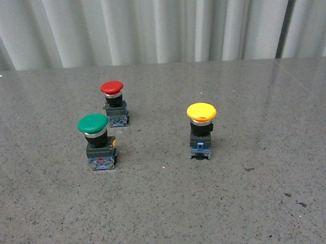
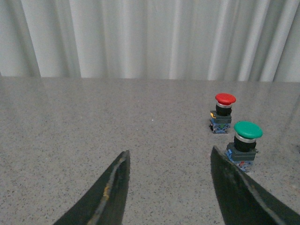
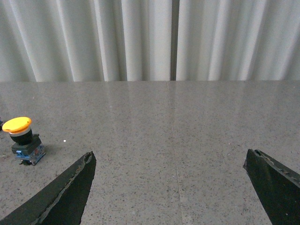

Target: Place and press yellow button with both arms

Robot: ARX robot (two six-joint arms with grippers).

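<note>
The yellow button (image 1: 202,130) stands upright on the grey table, right of centre in the front view, and also shows in the right wrist view (image 3: 22,139). Neither arm shows in the front view. My left gripper (image 2: 169,157) is open and empty above bare table, with the green button just beyond one finger. My right gripper (image 3: 169,157) is wide open and empty, with the yellow button off to one side of its fingers.
A green button (image 1: 97,141) and a red button (image 1: 115,103) stand left of the yellow one; both also show in the left wrist view, green (image 2: 245,145) and red (image 2: 223,112). A white pleated curtain (image 1: 158,24) runs behind the table's far edge.
</note>
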